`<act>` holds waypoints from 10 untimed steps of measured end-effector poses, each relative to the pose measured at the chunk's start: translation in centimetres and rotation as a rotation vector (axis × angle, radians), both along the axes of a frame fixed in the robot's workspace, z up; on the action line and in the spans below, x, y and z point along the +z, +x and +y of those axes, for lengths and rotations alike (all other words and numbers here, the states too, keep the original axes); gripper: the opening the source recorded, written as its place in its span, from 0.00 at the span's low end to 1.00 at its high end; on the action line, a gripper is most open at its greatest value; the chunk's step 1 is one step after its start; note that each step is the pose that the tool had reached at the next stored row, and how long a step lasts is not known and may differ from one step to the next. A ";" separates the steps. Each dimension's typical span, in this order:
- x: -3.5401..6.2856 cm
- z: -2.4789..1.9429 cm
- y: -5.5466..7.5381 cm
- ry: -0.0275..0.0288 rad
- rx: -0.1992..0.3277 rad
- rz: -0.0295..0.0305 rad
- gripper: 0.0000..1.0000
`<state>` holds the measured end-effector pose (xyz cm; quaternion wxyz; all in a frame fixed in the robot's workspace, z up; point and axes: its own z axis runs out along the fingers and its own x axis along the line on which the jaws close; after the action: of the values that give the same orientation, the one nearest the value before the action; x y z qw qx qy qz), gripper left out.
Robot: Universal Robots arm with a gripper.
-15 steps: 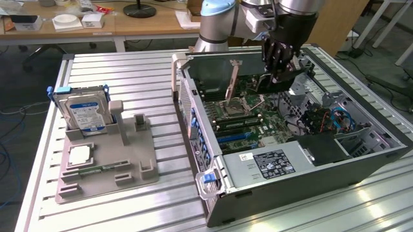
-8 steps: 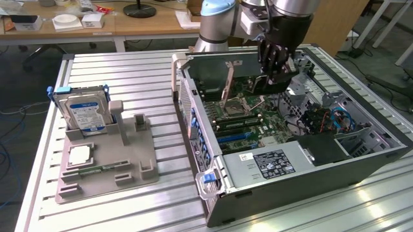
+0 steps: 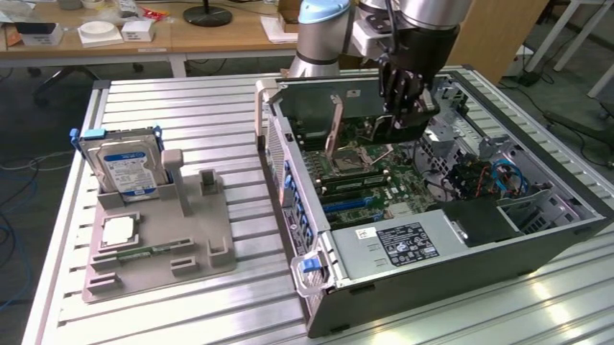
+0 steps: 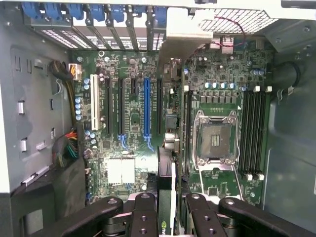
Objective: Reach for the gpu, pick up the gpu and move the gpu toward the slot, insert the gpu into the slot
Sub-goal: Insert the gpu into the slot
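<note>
The gpu (image 3: 321, 97) hangs above the open computer case, a flat dark card with its metal bracket toward the exterior view's left. My gripper (image 3: 403, 118) is part open around its other end. In the wrist view the gpu (image 4: 167, 168) runs edge-on between my fingers (image 4: 143, 212), and its bracket (image 4: 182, 37) reaches toward the case's rear wall. The slot (image 4: 146, 108) is a long blue strip on the green motherboard, lying parallel to the card and a little to one side of it. The card sits clear above the board, with the slot (image 3: 347, 205) lower in the case.
A silver processor socket (image 4: 215, 140) and long black memory slots (image 4: 252, 131) lie beside the card's line. A white connector (image 4: 94, 106) and cable bundle (image 4: 69, 148) sit on the other side. Outside the case, a hard drive (image 3: 120, 165) stands in a grey fixture (image 3: 158, 248).
</note>
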<state>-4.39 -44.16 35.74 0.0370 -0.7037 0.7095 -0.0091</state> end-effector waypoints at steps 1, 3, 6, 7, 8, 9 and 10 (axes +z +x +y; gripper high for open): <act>-0.08 0.00 -0.1 0.0000 0.000 0.0000 0.27; -0.20 0.00 -0.2 -0.0001 0.000 0.0001 0.27; -0.40 0.00 -0.2 -0.0001 0.000 0.0000 0.27; -0.50 -0.01 -0.2 -0.0001 0.000 0.0001 0.27; -0.61 -0.01 -0.2 0.0000 0.000 0.0000 0.27; -0.75 -0.01 -0.3 0.0000 0.000 0.0001 0.27; -0.90 -0.01 -0.3 -0.0001 0.000 0.0001 0.27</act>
<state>-4.66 -44.17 34.85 0.0369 -0.7037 0.7095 -0.0091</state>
